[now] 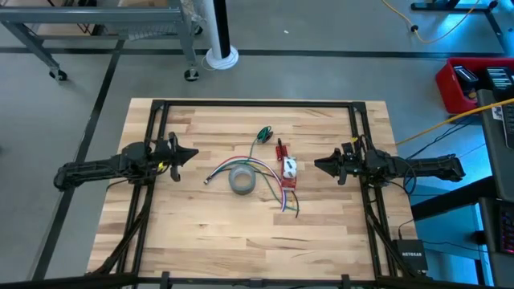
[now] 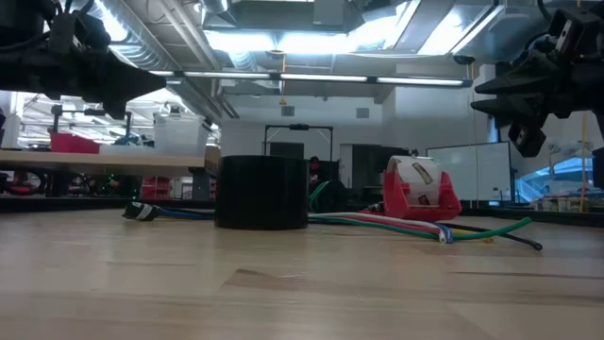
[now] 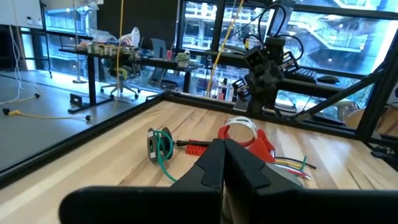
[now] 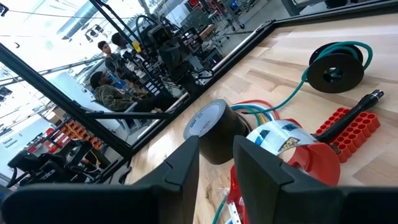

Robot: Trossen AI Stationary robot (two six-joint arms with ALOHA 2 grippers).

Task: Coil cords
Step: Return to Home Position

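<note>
The cord bundle (image 1: 264, 133), thin green cord wound on a small dark round spool with a loose tail, lies on the wooden table beyond the grey tape roll (image 1: 242, 180). It also shows in the left wrist view (image 3: 158, 144) and the right wrist view (image 4: 339, 65). Loose coloured cords (image 1: 269, 191) lie flat by the tape roll. My left gripper (image 1: 191, 154) hovers shut at the table's left, pointing toward the middle. My right gripper (image 1: 317, 164) hovers at the table's right, slightly open (image 4: 216, 142), pointing at the tape roll. Both are empty.
A red tape dispenser (image 1: 288, 169) with a white roll stands right of the grey tape roll. A red studded block (image 1: 281, 149) with a black tool on it lies near the cord bundle. Black frame rails (image 1: 257, 103) run along the table's edges. People sit beyond the table (image 4: 109, 87).
</note>
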